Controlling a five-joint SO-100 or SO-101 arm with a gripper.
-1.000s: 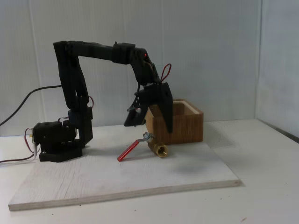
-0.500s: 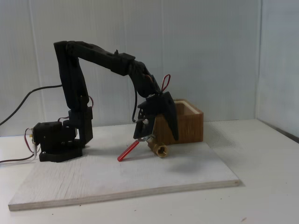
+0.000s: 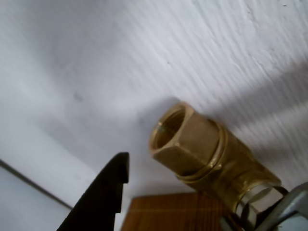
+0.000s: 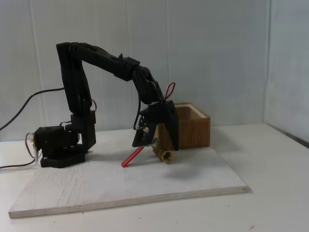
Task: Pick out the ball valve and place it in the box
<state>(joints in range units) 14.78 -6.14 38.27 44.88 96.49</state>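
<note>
The ball valve [image 4: 164,155] lies on the pale board, brass body to the right and red lever [image 4: 131,158] pointing down-left in the fixed view. My gripper [image 4: 155,146] hangs open directly over its stem, one finger on each side of the body, apparently not touching it. In the wrist view the brass body [image 3: 197,144] is very close, its threaded mouth facing up-left, with one black finger [image 3: 103,197] to its left. The box [image 4: 193,126], light brown wood and open-topped, stands just behind the gripper; a strip of it [image 3: 168,214] shows at the bottom of the wrist view.
A whitewashed board [image 4: 130,188] lies on the white table and carries the valve and the arm's base [image 4: 60,147] at its left end. Cables [image 4: 19,113] trail off to the left. White walls close in behind and at the right.
The gripper has come down from above the valve to straddle it, the arm's forearm dropping. The valve and box have not moved.
</note>
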